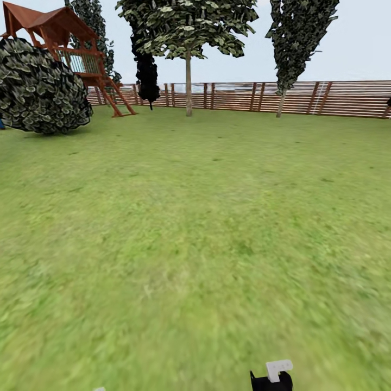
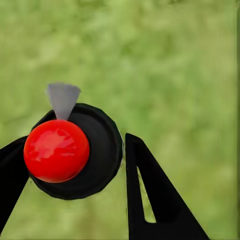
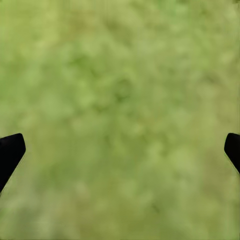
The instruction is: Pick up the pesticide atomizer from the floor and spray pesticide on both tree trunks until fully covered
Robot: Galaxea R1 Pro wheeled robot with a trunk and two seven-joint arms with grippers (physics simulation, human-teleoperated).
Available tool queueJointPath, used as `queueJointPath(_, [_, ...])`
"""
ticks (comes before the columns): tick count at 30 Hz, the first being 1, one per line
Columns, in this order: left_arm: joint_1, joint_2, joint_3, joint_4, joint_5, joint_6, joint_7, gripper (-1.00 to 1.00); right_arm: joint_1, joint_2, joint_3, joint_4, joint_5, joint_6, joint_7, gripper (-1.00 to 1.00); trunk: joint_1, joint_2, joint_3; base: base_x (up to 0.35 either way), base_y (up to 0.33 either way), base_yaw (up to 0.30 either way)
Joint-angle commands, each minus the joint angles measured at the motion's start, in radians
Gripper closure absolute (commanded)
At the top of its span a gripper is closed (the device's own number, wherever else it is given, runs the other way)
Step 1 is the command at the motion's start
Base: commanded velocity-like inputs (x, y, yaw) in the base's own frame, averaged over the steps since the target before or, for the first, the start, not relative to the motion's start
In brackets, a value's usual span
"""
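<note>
The atomizer (image 2: 70,150), red-capped, is held between the fingers of the left tool (image 2: 75,165) above the lawn (image 1: 195,228); the right tool (image 3: 120,150) is spread wide. A tree (image 1: 188,81) is seen far off by the fence (image 1: 326,98)

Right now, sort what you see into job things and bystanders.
Job: atomizer, between the left gripper's fingers; bare-trunked tree; lawn.
Bystanders: playhouse; round bush; fence; black conifer.
</note>
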Motion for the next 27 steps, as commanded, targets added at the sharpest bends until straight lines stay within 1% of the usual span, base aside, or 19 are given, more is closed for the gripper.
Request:
queueJointPath(1, [0.000,0.000,-0.009,0.000,0.004,-0.002,0.006,1.00,0.000,0.000,0.009,0.000,-0.007,-0.002,-0.003,-1.00,0.000,0.000,-0.001,0.340,0.000,0.000])
queueJointPath(27, [0.000,0.000,-0.010,0.000,0.004,-0.002,0.006,1.00,0.000,0.000,0.010,0.001,-0.007,-0.002,-0.003,-1.00,0.000,0.000,-0.001,0.340,0.000,0.000])
